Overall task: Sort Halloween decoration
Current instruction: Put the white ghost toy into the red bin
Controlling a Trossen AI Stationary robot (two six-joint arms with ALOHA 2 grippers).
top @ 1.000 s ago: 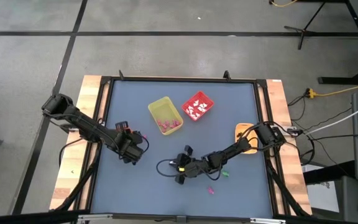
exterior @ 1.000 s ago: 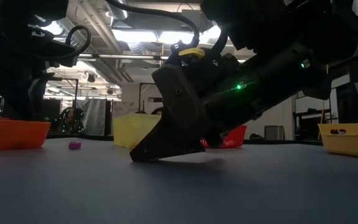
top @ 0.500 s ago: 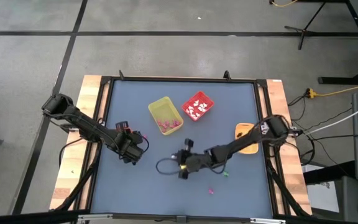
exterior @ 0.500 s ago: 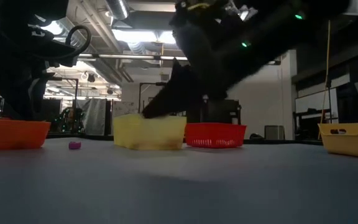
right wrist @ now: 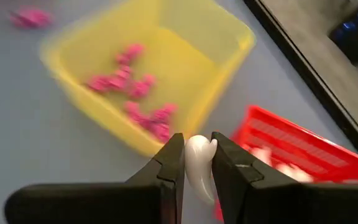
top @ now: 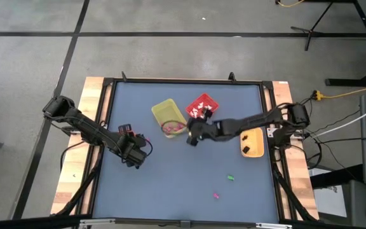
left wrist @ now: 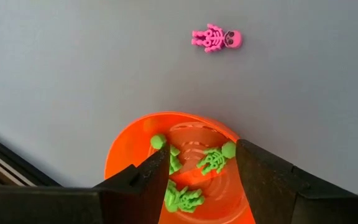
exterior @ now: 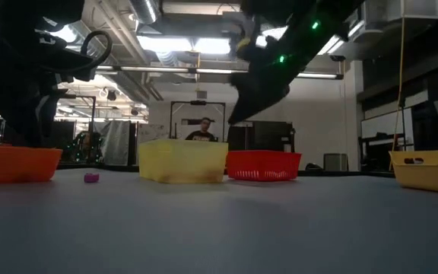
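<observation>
While the right gripper (right wrist: 197, 163) hangs between the yellow bin (top: 168, 117) and the red bin (top: 202, 107), near the middle of the surface (top: 170, 184), its fingers are clamped on one small white trinket (right wrist: 198, 167). Judging by colour, the piece looks bound for the red bin.

Sorted so far:
- Yellow bin: a cluster of pink pieces (right wrist: 135, 102) on its floor.
- Red bin: several white pieces (top: 201, 112).
- Orange bowl (left wrist: 178, 163), directly below the left gripper: green skeletons (left wrist: 212, 159).
- Orange tray (top: 252, 142) at 3 o'clock: at least one dark piece, too small to identify.

Left loose:
- One green piece (top: 230, 178) at about 5 o'clock.
- One pink piece (top: 215, 196) at about 5 o'clock, nearer the edge.
- One pink skeleton (left wrist: 217, 39) near the bowl, at 9 o'clock.

The left gripper (left wrist: 201, 165) waits at 9 o'clock, its fingers spread and empty above the bowl.

Assessment: most of the sort appears done. Remaining: drop the held white piece, then collect the three loose pieces.
</observation>
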